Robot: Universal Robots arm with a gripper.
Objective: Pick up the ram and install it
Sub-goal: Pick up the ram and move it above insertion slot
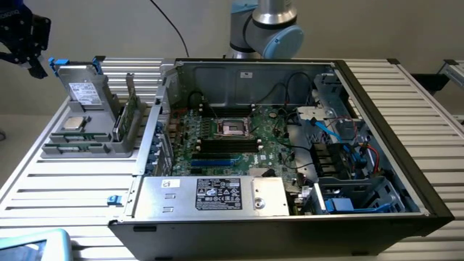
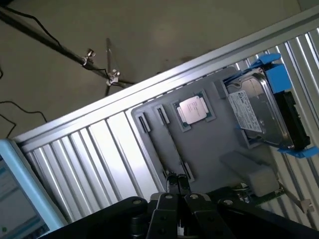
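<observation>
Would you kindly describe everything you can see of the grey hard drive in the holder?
The hard drive is a grey metal box with a white label on its face and blue plastic tabs on its sides. It stands on edge in the grey holder on the slatted table, beside the silver processor chip. Nothing grips it.

tool [image 2: 177,179] — jaws pressed together | arm [image 1: 264,27] — tool high, exterior view's left

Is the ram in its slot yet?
Out: the ram stands on edge in the grey tray, outside the case; the board's slots look empty.
</observation>
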